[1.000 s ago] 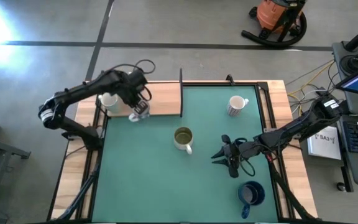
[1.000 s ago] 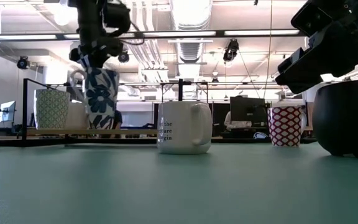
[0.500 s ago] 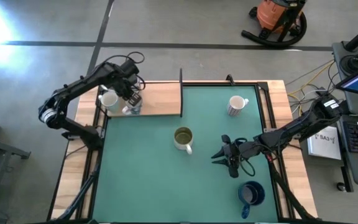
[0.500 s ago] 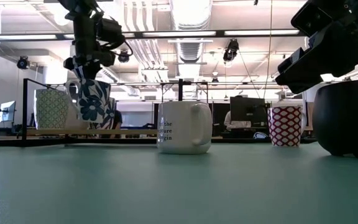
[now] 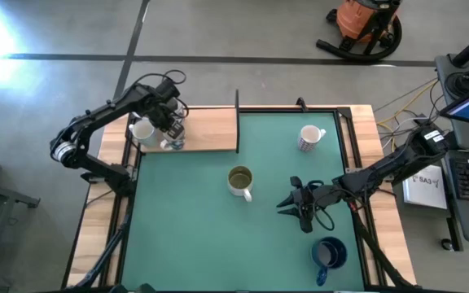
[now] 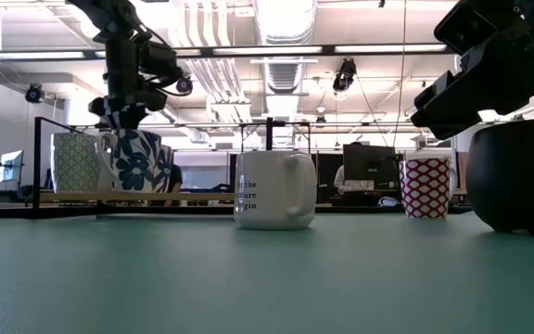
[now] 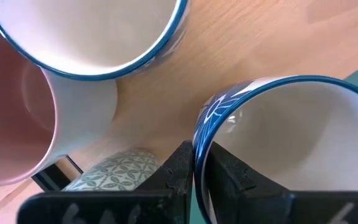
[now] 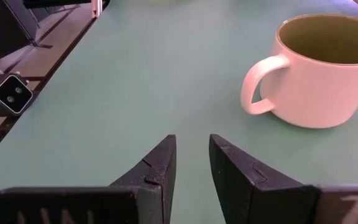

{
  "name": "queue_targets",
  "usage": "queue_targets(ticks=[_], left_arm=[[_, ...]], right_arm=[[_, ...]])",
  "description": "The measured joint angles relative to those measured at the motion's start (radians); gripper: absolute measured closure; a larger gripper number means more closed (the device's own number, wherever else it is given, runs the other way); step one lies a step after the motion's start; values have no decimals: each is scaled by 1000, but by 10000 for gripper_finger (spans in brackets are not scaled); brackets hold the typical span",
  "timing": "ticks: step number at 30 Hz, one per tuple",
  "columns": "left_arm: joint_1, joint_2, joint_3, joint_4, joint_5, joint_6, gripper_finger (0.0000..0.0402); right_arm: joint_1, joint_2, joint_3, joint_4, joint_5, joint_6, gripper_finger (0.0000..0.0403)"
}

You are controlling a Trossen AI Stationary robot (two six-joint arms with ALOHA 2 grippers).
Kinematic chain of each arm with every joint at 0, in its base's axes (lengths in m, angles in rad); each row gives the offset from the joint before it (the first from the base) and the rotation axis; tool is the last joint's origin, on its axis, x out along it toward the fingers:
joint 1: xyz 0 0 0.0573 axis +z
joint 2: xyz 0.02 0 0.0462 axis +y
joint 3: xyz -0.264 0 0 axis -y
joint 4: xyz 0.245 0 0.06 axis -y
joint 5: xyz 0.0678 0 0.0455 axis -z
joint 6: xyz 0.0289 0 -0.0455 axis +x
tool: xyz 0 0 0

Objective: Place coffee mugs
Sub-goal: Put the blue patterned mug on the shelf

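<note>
A blue-flowered coffee mug is at the wooden board at the table's far left, with my left gripper shut on it from above. Beside it on the board stand a mug with a pinkish inside, a blue-rimmed mug and a green-patterned mug. On the green mat stand a cream mug with an olive inside, a red-patterned white mug and a dark blue mug. My right gripper waits open over the mat, pointing left past the near side of the cream mug. My left gripper pinches the flowered mug's rim, with one finger inside the mug and the other outside its wall. The fingers come from above, pointing down. The mug is upright with its base down at the board; whether it stands on it I cannot tell.
A thin black upright post marks the board's right end. A black frame rail stands at the board's left. Bare mat lies in front of the cream mug and across the near left of the table.
My left gripper has carried the flowered mug toward the table's far left corner and down, from the board's near edge to a place beside the mugs on the board. The mug has stayed upright. My right arm has kept still.
</note>
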Motion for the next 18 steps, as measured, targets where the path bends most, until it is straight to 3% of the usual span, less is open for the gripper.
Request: queue_targets(ticks=[18], left_arm=[[60, 0, 0, -30, -13, 10, 380]], right_arm=[[0, 0, 0, 0, 0, 0, 316]])
